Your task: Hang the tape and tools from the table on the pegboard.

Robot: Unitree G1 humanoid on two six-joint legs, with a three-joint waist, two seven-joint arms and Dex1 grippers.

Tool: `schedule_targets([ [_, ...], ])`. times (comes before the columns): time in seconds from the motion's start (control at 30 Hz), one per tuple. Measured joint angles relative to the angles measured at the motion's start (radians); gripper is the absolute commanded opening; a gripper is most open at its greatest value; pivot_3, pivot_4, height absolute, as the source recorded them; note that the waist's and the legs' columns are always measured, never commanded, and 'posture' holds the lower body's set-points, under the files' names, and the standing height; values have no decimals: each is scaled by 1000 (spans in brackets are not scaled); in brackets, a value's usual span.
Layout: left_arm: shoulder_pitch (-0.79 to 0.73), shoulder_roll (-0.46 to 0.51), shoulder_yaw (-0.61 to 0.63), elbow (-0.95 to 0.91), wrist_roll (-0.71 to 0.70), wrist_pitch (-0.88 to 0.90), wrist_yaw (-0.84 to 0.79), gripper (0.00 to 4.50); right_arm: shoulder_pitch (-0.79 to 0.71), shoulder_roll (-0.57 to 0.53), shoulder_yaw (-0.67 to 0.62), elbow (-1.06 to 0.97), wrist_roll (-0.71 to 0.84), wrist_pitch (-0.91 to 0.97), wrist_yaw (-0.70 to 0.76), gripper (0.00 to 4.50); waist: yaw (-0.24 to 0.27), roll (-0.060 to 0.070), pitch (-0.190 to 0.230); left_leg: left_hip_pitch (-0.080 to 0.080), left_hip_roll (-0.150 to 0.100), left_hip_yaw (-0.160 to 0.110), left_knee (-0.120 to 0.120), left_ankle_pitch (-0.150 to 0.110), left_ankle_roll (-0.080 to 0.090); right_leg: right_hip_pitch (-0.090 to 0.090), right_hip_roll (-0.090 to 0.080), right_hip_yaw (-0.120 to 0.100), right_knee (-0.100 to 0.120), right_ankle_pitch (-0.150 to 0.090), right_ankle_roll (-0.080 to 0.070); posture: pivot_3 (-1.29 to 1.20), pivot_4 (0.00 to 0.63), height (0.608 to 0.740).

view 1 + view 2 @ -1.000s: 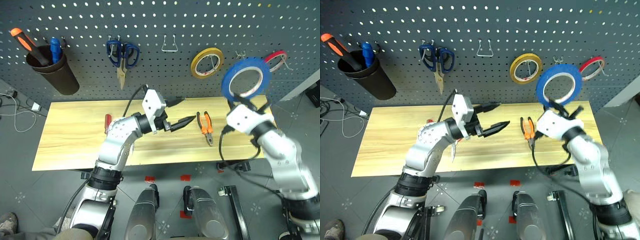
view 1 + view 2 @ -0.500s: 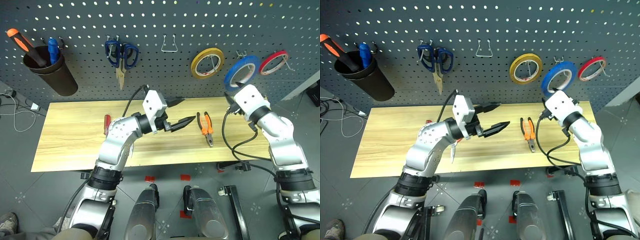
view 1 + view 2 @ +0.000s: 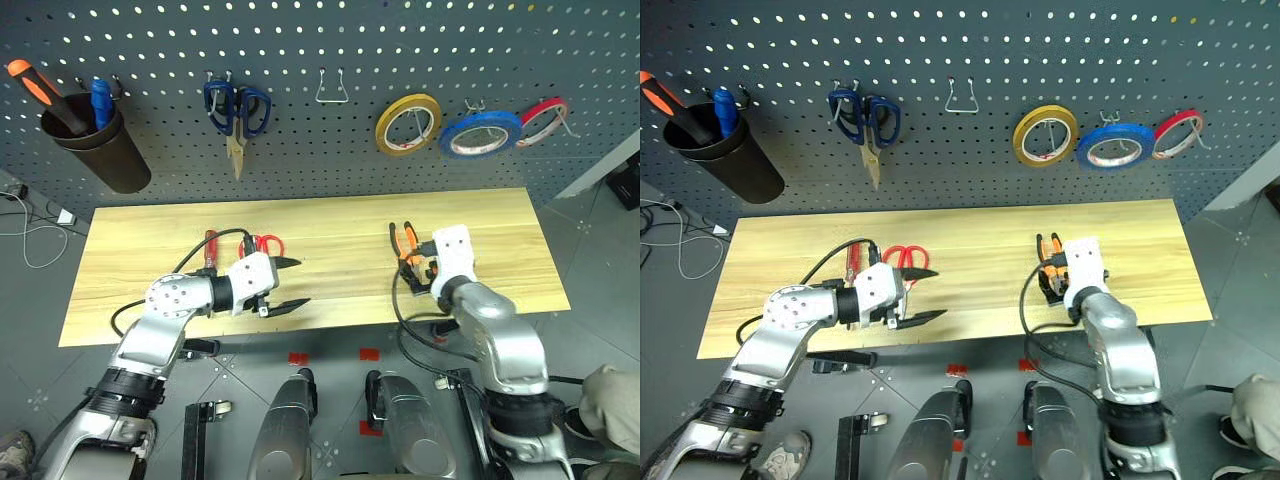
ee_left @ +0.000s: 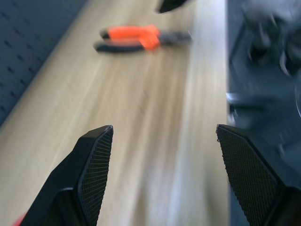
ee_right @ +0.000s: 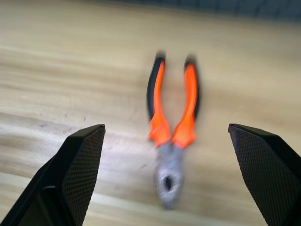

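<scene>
The blue tape [image 3: 480,133] hangs on the pegboard [image 3: 330,150]; your right gripper [image 5: 164,155], fingers wide, faces the pliers [image 5: 173,129], and your left gripper [image 3: 285,285] is also spread wide, empty.

The pliers [image 5: 171,129] are lying on the bench [image 3: 330,215] directly ahead of the right gripper [image 5: 171,188], between its widely parted jaws. The scissors [image 3: 904,258] and screwdriver [image 3: 211,247] are lying just behind the left gripper [image 3: 285,284], whose spread jaws are pointing towards the pliers. The tape [image 3: 480,133] is hanging on the pegboard [image 3: 320,150], beyond both sets of jaws.
</scene>
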Motion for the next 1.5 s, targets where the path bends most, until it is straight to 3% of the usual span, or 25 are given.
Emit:
schedule_targets([
  [0.17,12,2,-3,-2,1,-11,-9,3705,-133,41,-51,183,7,40,-69,4479,7,0,0,-1,-1,1,0,0,0,0,0,0,-1,0,0,-24,383,740],
  [0.6,12,-2,-6,-25,1,9,2,3705,-345,-18,-63,721,24,-217,-68,4479,-2,0,0,-1,0,5,-1,0,1,-2,1,2,1,0,0,-9,377,740],
  [0.7,6,-9,-12,-25,1,9,5,3705,-397,-37,-46,815,24,-264,-53,3870,-2,0,0,-1,0,6,0,0,1,-3,1,3,4,-1,1,-12,374,740],
  [0.8,6,-17,-13,-25,1,9,9,3705,-430,-55,-28,880,24,-306,-37,2929,-2,0,0,-1,0,6,0,0,1,-4,0,3,7,-1,1,-19,367,740],
  [0.9,7,-37,-8,-23,-8,8,25,3705,-431,-75,-19,895,24,-331,-22,2893,-1,0,0,-1,0,7,1,0,1,-6,0,4,10,-1,1,-20,366,740],
  [1.0,28,-49,18,-25,-35,25,34,3705,-370,-98,18,789,23,-331,5,2893,-1,0,0,-2,0,9,1,0,1,-8,0,6,12,-1,1,-20,364,740],
  [1.17,102,-45,97,-50,-89,77,80,3705,-161,-103,99,337,12,-243,22,2893,-9,0,0,-3,2,10,0,0,1,-10,1,8,12,-3,2,-21,356,740],
  [1.3,199,-54,217,-161,-175,180,167,3705,-53,-25,200,-33,-3,-202,-13,2893,-22,0,0,-3,3,10,0,-1,1,-11,2,9,13,-3,2,-4,349,740],
  [1.4,256,-61,280,-248,-229,273,229,3705,-78,44,309,-160,-27,-257,-41,2893,-22,0,0,-2,4,9,0,0,0,-12,2,8,14,-3,3,10,342,740],
  [1.5,285,-70,311,-331,-287,360,277,3705,-194,79,333,-128,-57,-382,-79,2893,-7,0,0,-2,3,9,1,1,-2,-11,2,8,13,-4,4,37,335,740],
])
